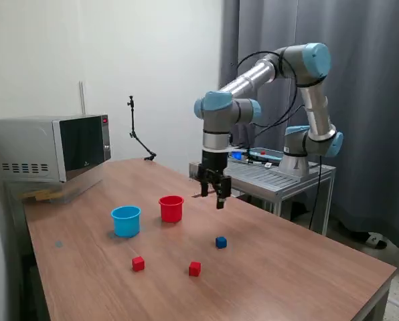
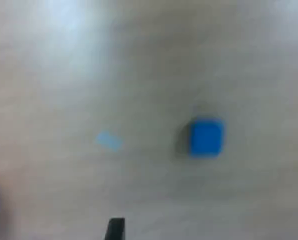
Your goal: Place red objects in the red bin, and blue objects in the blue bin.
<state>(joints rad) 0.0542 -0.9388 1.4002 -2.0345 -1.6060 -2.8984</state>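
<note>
Your gripper point(image 1: 213, 190) hangs empty with jaws apart above the surface point(image 1: 286, 267), just beside the red bin point(image 1: 171, 208), and the lone visible blue cube point(image 1: 221, 242) lies below it, toward the surface's near edge.

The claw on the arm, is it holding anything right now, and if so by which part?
Nothing is held. The claw hangs open and empty above the table, with the blue cube lying apart below it.

No readable text anywhere. Microwave point(image 1: 49, 148) has a small red panel by its door, too small to read; wrist view blurred.
</note>
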